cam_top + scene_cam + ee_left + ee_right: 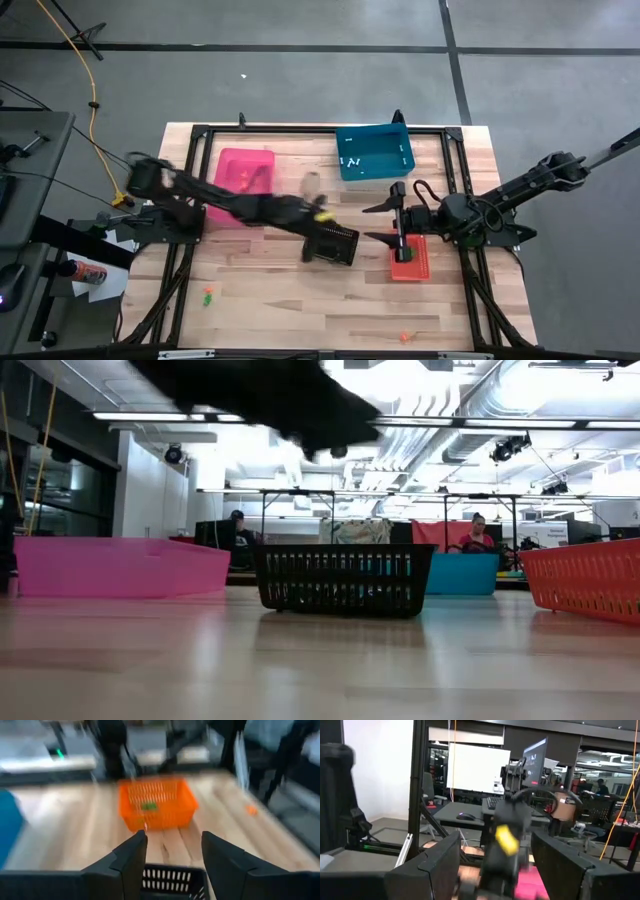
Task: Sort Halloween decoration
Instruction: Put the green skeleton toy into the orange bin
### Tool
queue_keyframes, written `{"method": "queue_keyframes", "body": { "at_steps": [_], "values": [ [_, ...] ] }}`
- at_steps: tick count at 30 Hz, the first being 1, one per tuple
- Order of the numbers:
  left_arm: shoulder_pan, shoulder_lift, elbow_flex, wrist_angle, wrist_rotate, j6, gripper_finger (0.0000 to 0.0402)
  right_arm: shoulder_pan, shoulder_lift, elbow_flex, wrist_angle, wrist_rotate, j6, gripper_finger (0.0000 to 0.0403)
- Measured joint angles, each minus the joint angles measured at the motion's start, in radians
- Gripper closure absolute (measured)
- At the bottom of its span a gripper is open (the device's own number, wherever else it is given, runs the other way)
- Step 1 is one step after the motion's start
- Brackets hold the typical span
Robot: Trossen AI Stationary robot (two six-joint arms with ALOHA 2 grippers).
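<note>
The Halloween decoration shows as tiny trinkets: white ones in the blue bin (pixel 375 152), a green one (pixel 148 806) in the orange-red bin (pixel 410 258), an orange and green pair (pixel 207 295) and an orange one (pixel 405 337) lying on the table. My left gripper (pixel 174 840) hangs open and holds nothing over the black basket (pixel 336 246), pointing toward the orange-red bin (pixel 155 802). My right gripper (pixel 372 222) waits open above the table, between the black basket and the orange-red bin.
A pink bin (pixel 240 185) stands at the back left and holds a few small pieces. In the low view the pink bin (pixel 120 567), black basket (pixel 345 578), blue bin (pixel 460 573) and orange-red bin (pixel 590 575) stand in a row. People sit in the room beyond.
</note>
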Motion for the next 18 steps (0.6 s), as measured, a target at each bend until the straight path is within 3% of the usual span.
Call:
{"method": "queue_keyframes", "body": {
  "at_steps": [4, 8, 12, 18],
  "values": [
    [-0.029, -0.212, -0.268, 0.255, -0.093, -0.015, 0.0229, -0.004, 0.0, 0.0, -0.015, 0.0, 0.006, 0.0166],
    [-0.066, -0.369, -0.439, 0.409, -0.206, 0.022, 0.0229, -0.019, 0.013, 0.0, -0.042, 0.0, 0.007, 0.0166],
    [-0.088, -0.466, -0.506, 0.445, -0.282, 0.057, 0.0229, -0.041, 0.044, 0.0, -0.044, 0.0, 0.007, 0.0166],
    [-0.091, -0.497, -0.513, 0.44, -0.286, 0.084, 0.0229, -0.064, 0.068, 0.0, -0.035, 0.043, 0.01, 0.0166]
  ]
}}
